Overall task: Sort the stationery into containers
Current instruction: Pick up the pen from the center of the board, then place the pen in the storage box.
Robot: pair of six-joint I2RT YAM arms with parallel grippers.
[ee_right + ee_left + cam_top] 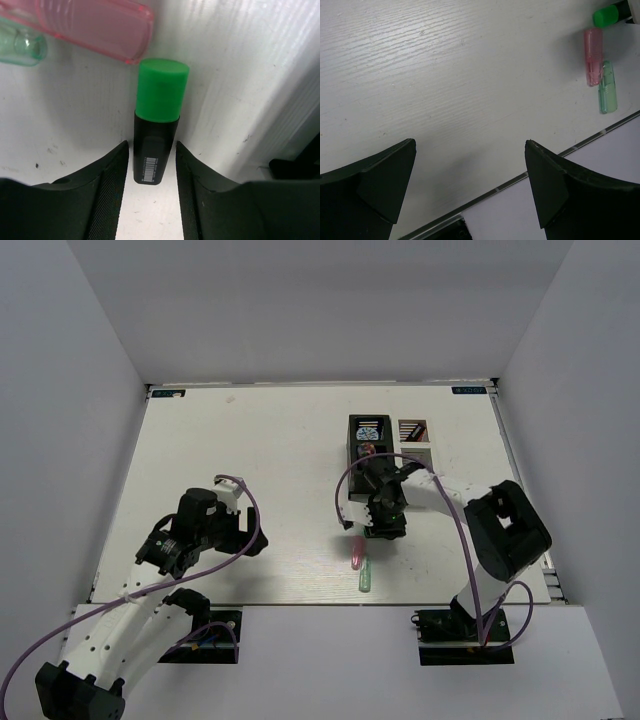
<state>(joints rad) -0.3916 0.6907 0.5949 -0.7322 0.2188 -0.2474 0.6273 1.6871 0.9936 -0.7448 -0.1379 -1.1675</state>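
The black highlighter with a green cap (156, 137) lies flat on the white table (250, 440) between the fingers of the right gripper (151, 145). The jaws stand apart astride its barrel, with a strip of table showing beside the left finger. Its cap points left, ending just beside the translucent pink capsule-shaped piece (95, 25), which lies beside the pale green capsule-shaped piece (20, 45). The right arm reaches left and far from its base, wrist pitched down, just near of the black slatted organizer box (358, 440) and the white mesh organizer box (415, 443). The left gripper (470, 145), jaws wide apart, hovers over bare table by the near edge.
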